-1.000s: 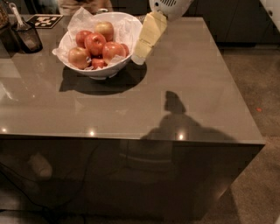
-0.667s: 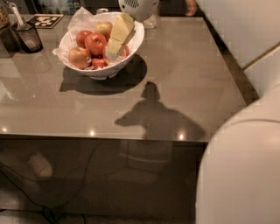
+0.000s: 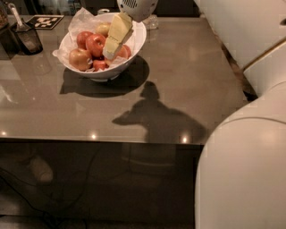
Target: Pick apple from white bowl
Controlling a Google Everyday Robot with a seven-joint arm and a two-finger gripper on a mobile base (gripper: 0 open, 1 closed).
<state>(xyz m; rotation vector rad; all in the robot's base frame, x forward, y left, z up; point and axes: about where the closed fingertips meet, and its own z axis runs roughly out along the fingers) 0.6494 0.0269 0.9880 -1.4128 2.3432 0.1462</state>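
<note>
From where I stand, the white bowl [image 3: 136,44] sits toward the far left of the glossy grey-brown table [image 3: 192,76], lined with crinkled white paper [image 3: 82,20] that sticks up above its far rim. It is heaped with apples. The apple [image 3: 95,43], a deep red one, lies near the middle of the heap, with another red one [image 3: 82,37] behind it to the left. A paler, blushed one [image 3: 79,59] sits at the front left and a yellowish one [image 3: 103,29] at the back. The gripper [image 3: 109,53] reaches down into the bowl from the far side, its cream-coloured length slanting over the fruit. Its tip is just beside the deep red apple, on that apple's right. Whether it is touching the fruit, I cannot tell, but it is released. Its rounded, vented wrist housing [image 3: 134,6] hangs above the bowl's far rim. The arm's bulky white shell [image 3: 241,179] fills the near right corner. A dark shadow [image 3: 156,118] of the arm falls across the tabletop. At the far left stand a dark cup [image 3: 29,39] with a utensil in it and a black-and-white marker card [image 3: 44,21].
</note>
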